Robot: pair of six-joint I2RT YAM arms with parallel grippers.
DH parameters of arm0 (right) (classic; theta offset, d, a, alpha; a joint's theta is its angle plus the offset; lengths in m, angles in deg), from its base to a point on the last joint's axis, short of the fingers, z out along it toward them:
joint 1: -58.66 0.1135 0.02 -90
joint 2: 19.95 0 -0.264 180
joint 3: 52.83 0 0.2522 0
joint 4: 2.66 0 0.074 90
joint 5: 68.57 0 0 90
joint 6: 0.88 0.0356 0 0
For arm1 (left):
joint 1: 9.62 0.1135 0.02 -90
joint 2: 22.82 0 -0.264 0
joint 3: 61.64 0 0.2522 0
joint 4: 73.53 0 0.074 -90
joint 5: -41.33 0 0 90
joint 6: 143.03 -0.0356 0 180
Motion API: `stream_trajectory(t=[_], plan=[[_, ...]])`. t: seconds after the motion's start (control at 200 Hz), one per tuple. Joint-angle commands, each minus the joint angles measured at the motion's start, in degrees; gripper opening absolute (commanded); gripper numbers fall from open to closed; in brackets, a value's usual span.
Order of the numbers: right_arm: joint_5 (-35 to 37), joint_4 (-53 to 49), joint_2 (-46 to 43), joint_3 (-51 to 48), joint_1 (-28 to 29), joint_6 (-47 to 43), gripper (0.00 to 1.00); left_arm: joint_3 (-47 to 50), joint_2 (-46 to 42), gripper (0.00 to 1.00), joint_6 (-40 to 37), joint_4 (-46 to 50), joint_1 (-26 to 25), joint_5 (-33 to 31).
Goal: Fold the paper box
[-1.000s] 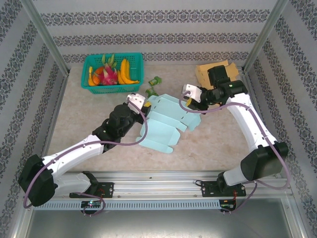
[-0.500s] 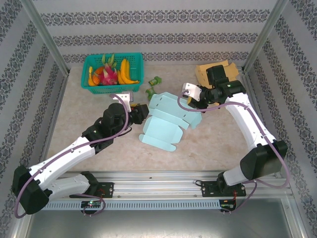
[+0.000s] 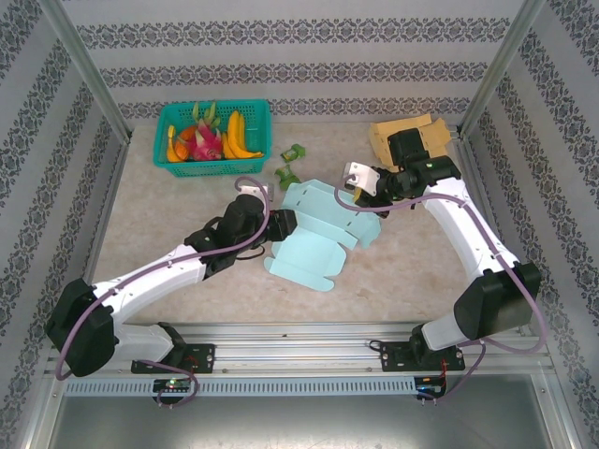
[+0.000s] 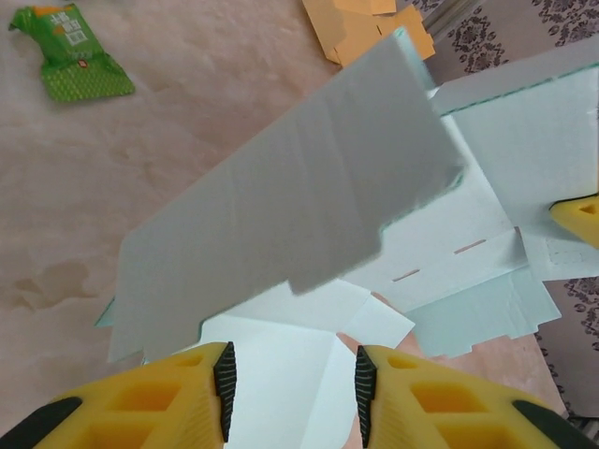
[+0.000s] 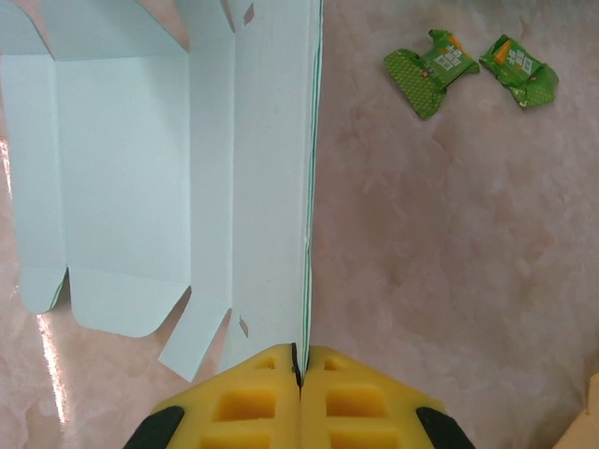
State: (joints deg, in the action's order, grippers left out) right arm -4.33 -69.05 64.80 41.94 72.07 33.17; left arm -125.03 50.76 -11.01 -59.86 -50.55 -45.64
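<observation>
Marbled surface, with a pale blue paper box laid half-unfolded at its middle, between the two arms.
The right fingers are pressed together on the edge of an upright panel at the box's far right side. The left fingers are held apart with nothing clamped, just at the box's left edge, where a flap is raised. Green packets are seen just beyond the box, a green fruit basket at the far left, and brown cardboard at the far right.
</observation>
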Motion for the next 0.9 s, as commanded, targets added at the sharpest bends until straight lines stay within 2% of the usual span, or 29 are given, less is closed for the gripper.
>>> stream_trajectory(t=[0.0, 0.135, 0.305, 0.405, 0.55, 0.754, 0.894], plan=[[-1.1, 1.3, -1.8, -1.2, 0.8, -1.3, 0.0, -2.5, -0.2, 0.39, 2.4, -4.6, -0.6, 2.4], [-1.3, 2.1, -1.8, -1.6, 0.8, -1.3, 0.0, -2.2, -0.1, 0.39, 3.4, -6.0, -0.8, 3.4], [-1.9, 2.5, -2.0, -2.4, 0.8, -1.4, 0.0, -2.5, 1.1, 0.38, 1.9, -4.7, -0.6, -3.1], [-2.1, 2.5, -2.3, -3.0, 0.8, -1.5, 0.0, -3.3, 2.5, 0.37, 1.3, -4.3, 1.6, -4.9], [-2.6, 3.0, -2.8, -3.7, 0.8, -1.5, 0.0, -4.4, 3.9, 0.36, 2.2, -4.5, 5.0, -4.9], [-2.7, 3.0, -3.2, -3.9, 1.0, -2.0, 0.0, -7.6, 5.7, 0.36, 1.7, -3.1, 6.7, -6.2], [-2.9, 3.2, -3.0, -3.8, 1.2, -2.0, 0.0, -10.3, 8.4, 0.36, 0.5, -3.3, 6.7, -2.7]])
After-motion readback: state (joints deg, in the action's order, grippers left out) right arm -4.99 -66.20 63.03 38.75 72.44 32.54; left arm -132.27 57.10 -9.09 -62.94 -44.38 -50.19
